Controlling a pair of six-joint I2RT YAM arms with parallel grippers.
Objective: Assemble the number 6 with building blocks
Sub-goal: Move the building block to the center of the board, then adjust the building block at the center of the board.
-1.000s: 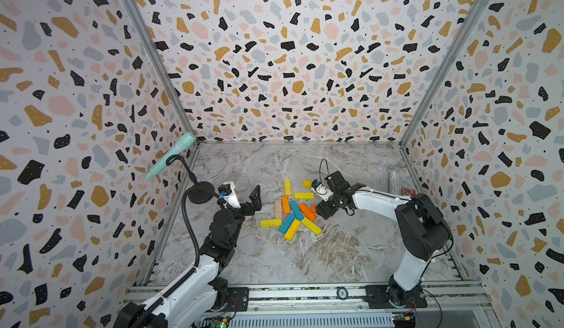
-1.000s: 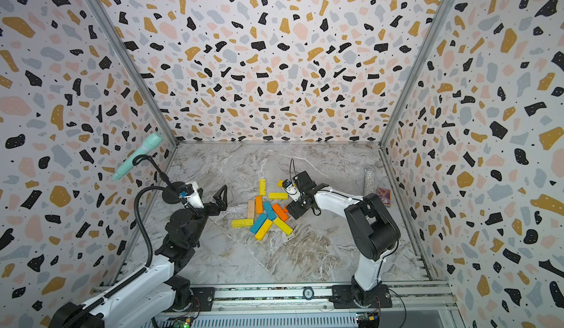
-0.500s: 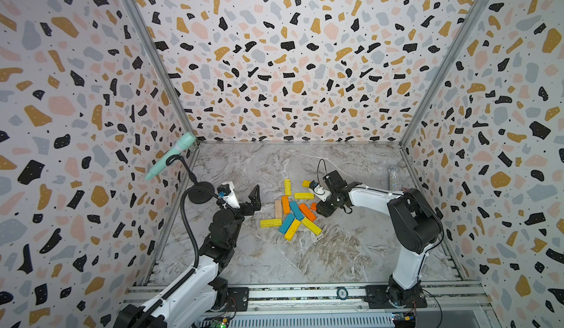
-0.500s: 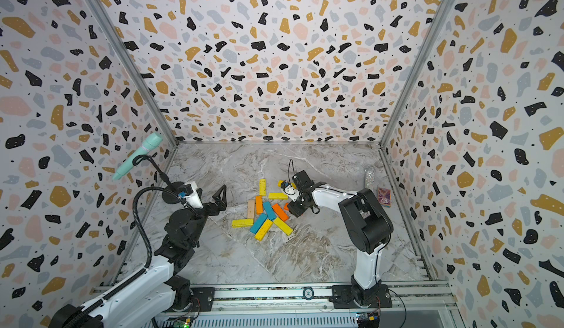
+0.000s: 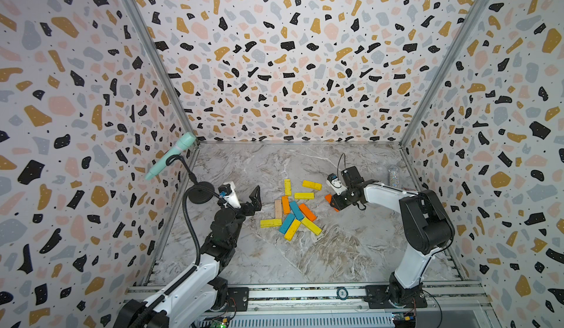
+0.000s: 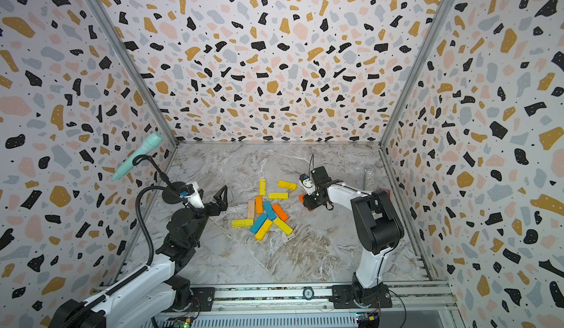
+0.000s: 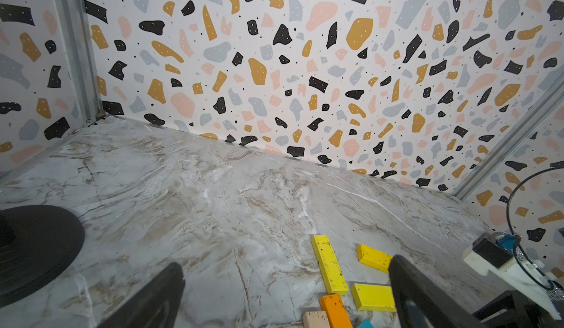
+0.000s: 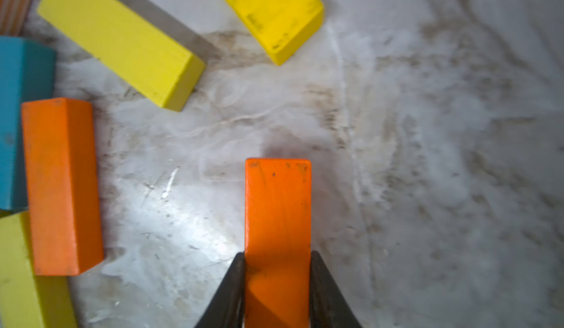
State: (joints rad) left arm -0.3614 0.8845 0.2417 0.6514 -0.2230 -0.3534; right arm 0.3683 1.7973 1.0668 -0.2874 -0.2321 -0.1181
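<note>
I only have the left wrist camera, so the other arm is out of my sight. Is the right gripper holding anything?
Observer: Yes. The right gripper is shut on an orange block, fingers against its two long sides.
Operator: Is that block clear of the others?
Observer: Yes. In both top views it sits apart from the heap of building blocks, on the right arm's side.
Operator: Any part of the 6 laid out?
Observer: No. The heap is loose, with two teal blocks in its middle; no digit outline shows.
</note>
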